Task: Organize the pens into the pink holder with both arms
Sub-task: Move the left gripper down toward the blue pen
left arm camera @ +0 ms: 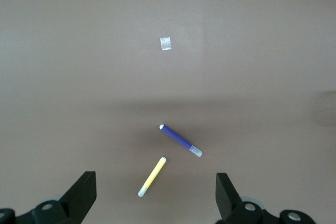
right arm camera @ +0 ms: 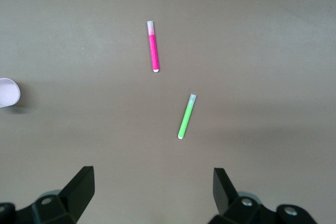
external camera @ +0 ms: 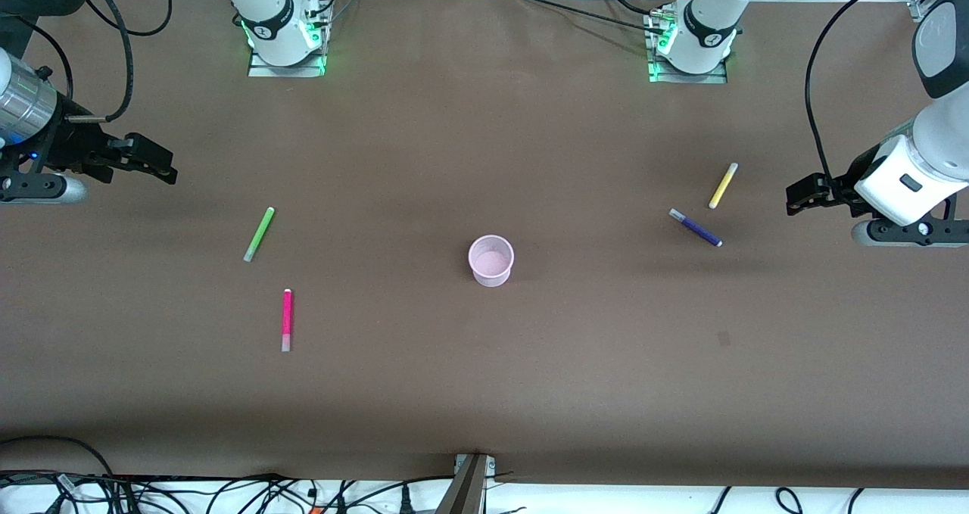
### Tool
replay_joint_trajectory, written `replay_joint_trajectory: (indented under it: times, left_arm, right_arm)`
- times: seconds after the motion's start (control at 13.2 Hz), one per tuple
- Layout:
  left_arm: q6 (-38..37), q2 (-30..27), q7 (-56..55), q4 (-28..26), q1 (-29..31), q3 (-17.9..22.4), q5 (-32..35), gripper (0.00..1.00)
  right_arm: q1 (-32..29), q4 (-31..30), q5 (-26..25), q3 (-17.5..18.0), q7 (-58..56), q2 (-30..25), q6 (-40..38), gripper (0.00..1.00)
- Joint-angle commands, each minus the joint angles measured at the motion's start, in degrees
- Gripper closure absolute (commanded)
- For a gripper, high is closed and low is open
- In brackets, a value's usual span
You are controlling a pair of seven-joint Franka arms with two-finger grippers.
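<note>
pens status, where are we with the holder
Left hand and right hand open, empty. Four pens loose on table, pink holder empty. Nothing blocking.

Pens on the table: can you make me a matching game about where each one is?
Things:
1. green pen
2. pink pen
3. purple pen
4. yellow pen

Places:
A. toward the left arm's end, farthest from the front camera
B. toward the right arm's end, nearest the front camera
C. toward the right arm's end, below the open right gripper in the front view
D. toward the left arm's end, nearer the pink holder

Pairs: 1-C, 2-B, 3-D, 4-A
</note>
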Motion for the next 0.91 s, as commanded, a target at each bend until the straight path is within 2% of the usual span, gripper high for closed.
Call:
replay_joint_trajectory:
  times: [0.0,0.3,0.46,0.83]
  left_arm:
    - [-1.29,-0.52,0.59,-0.16,0.07,-0.55,1.39,0.0]
    - [-1.21,0.79,-0.46,1.06,-0.37,-0.46,0.77,0.0]
    - [-1.39,0.97,-0.64,0.02,0.15,-0.37,0.6,0.0]
    - [-2.35,5.53,-6.17,-1.56,0.24,-0.46,-0.01,0.0]
  right_arm:
    - [0.05,0.31,-0.68,0.02,-0.4,-0.32,0.0,0.0]
    - [0.05,0.31,-0.6,-0.07,-0.4,-0.32,0.0,0.0]
    - [0.05,0.31,-0.59,0.02,-0.4,-0.32,0.0,0.0]
    - [0.05,0.31,-0.68,0.02,-0.4,-0.32,0.0,0.0]
